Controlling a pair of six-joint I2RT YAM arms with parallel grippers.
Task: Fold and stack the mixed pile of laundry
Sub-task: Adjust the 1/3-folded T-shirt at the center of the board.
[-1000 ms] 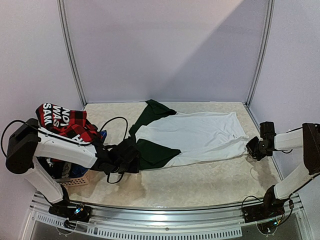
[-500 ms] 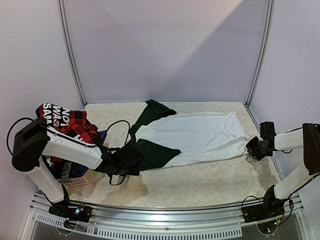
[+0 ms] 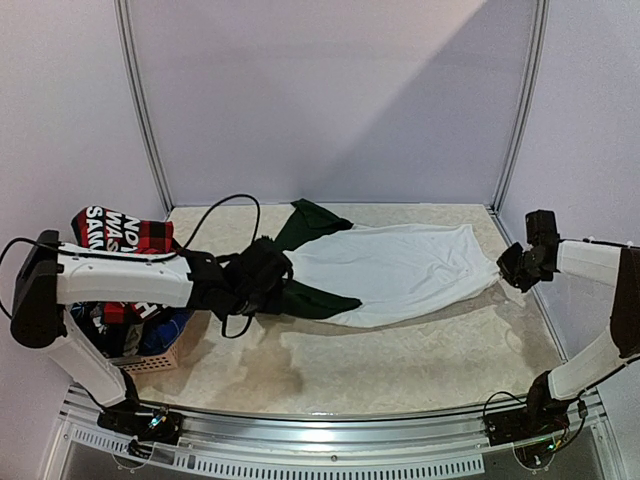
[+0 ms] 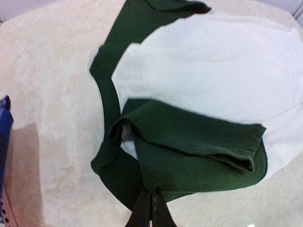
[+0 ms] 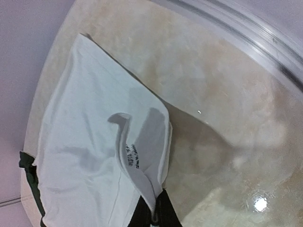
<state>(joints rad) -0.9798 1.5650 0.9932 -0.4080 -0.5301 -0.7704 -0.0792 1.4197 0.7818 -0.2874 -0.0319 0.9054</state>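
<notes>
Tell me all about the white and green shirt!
The T-shirt is soft white cloth with dark green sleeves and neckband, a bit wrinkled. It stretches sideways over the table. The left gripper pinches its green end; the right gripper pinches the white hem, where a small label with black print shows. Both ends look lifted.

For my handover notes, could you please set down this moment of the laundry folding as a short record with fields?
T-shirt: white with dark green sleeves, stretched across the table between both arms
Left jaws: shut on the green cloth at the sleeve end
Right jaws: shut on the white hem
Near edge: seemingly raised, with a shadow beneath it
Basket: at the left edge, heaped with a red-black plaid shirt and other clothes
</notes>
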